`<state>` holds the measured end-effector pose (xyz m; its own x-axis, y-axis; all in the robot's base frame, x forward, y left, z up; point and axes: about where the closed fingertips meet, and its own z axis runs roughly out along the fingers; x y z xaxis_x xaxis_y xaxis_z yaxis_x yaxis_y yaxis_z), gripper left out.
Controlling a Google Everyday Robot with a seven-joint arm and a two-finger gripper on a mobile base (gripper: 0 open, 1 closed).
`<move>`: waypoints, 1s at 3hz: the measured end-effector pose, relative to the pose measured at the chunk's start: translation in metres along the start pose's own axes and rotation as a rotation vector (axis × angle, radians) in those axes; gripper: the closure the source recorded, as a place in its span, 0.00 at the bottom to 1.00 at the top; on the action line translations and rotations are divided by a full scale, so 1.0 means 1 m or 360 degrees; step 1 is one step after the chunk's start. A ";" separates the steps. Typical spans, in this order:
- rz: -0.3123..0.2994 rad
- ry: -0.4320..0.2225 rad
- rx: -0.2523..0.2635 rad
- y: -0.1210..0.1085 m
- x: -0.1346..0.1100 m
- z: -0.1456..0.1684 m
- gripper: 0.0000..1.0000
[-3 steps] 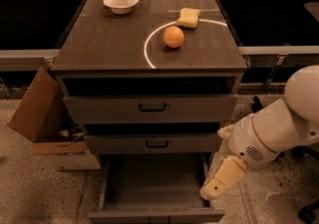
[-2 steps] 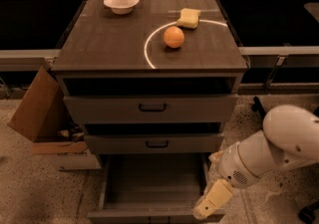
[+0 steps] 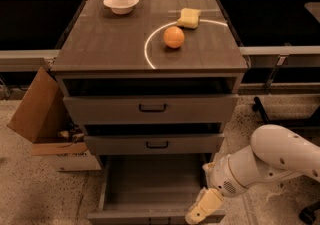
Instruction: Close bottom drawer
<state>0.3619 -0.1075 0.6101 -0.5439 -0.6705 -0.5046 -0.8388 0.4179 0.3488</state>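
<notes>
While the bottom drawer [image 3: 150, 184] is sitting wide open, the gripper [image 3: 204, 208] is hanging by its near right corner, fully open, whole closing push left.

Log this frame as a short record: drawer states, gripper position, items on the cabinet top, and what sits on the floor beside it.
bottom drawer: pulled far out, no contents visible
middle drawer, top drawer: pushed in much further
gripper: low, by the bottom drawer's front right corner
cabinet top: white bowl, orange, yellow sponge
floor, left of cabinet: cardboard box
</notes>
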 end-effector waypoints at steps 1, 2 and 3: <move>0.0023 0.0109 -0.0013 -0.023 0.031 0.046 0.00; 0.0013 0.0139 -0.0026 -0.049 0.062 0.089 0.00; 0.0053 0.0123 -0.0053 -0.078 0.093 0.128 0.00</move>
<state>0.3737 -0.1238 0.4356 -0.5670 -0.7024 -0.4303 -0.8184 0.4211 0.3910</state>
